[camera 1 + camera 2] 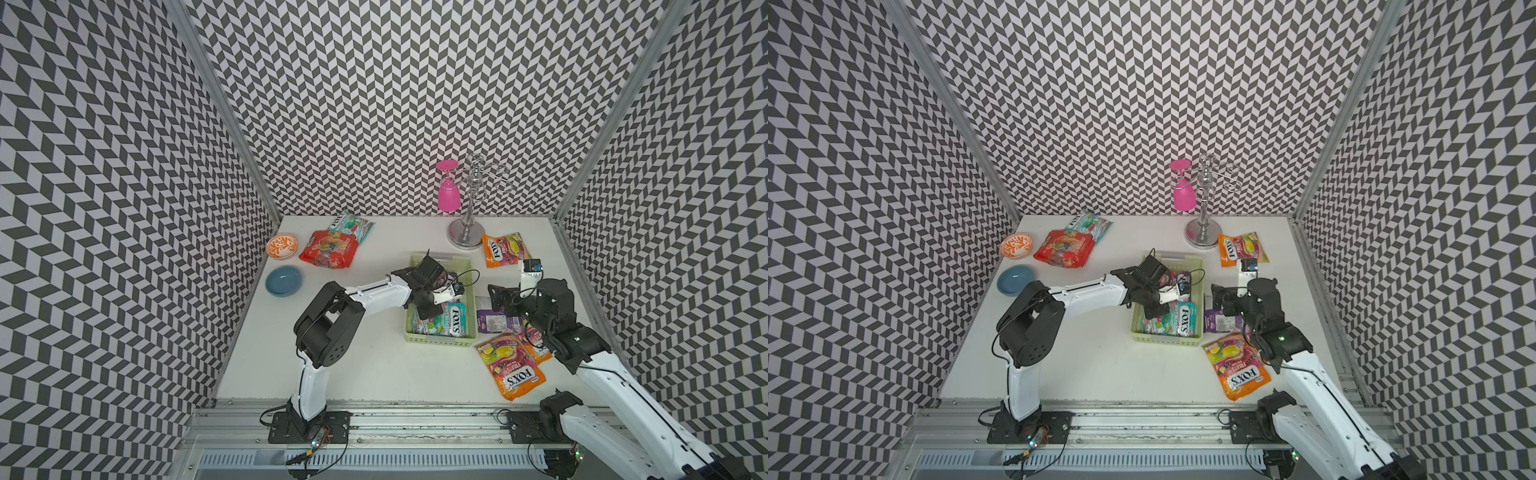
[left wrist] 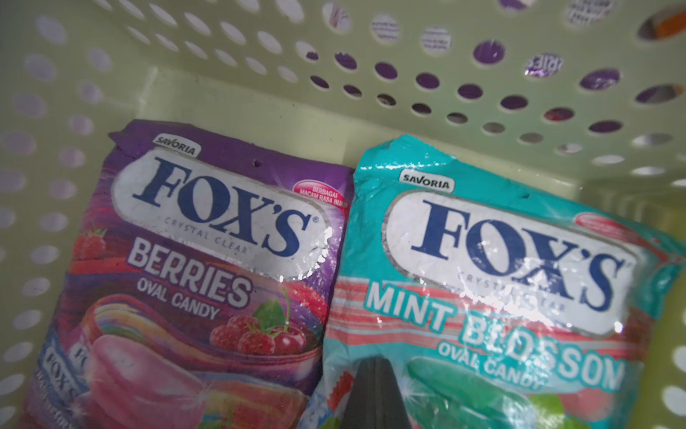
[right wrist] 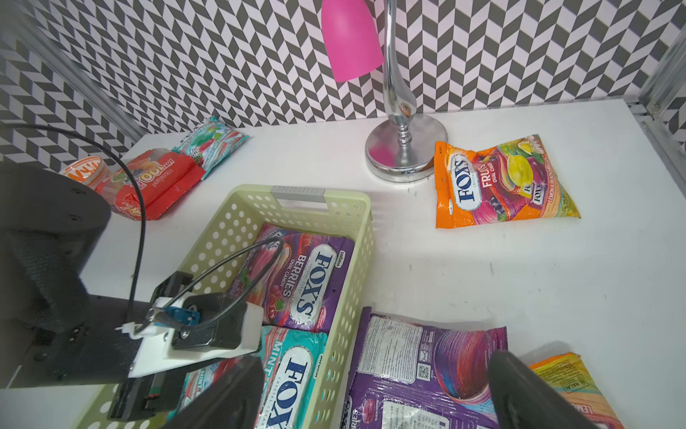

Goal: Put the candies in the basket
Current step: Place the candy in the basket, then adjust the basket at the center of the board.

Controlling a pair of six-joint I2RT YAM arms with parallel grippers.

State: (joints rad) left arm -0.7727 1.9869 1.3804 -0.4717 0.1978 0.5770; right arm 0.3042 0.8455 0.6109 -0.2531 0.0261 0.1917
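The pale green basket stands mid-table. In it lie a purple Fox's bag and a teal mint bag. My left gripper reaches into the basket, shut, its tips over the teal bag with nothing visible between them. My right gripper is open just right of the basket, above a purple bag lying back side up on the table. Orange bags lie at the front right and back right. A red bag and a teal bag lie back left.
A chrome stand holding a pink glass rises at the back, close to the back-right orange bag. An orange patterned bowl and a blue bowl sit by the left wall. Another orange bag lies partly under my right arm.
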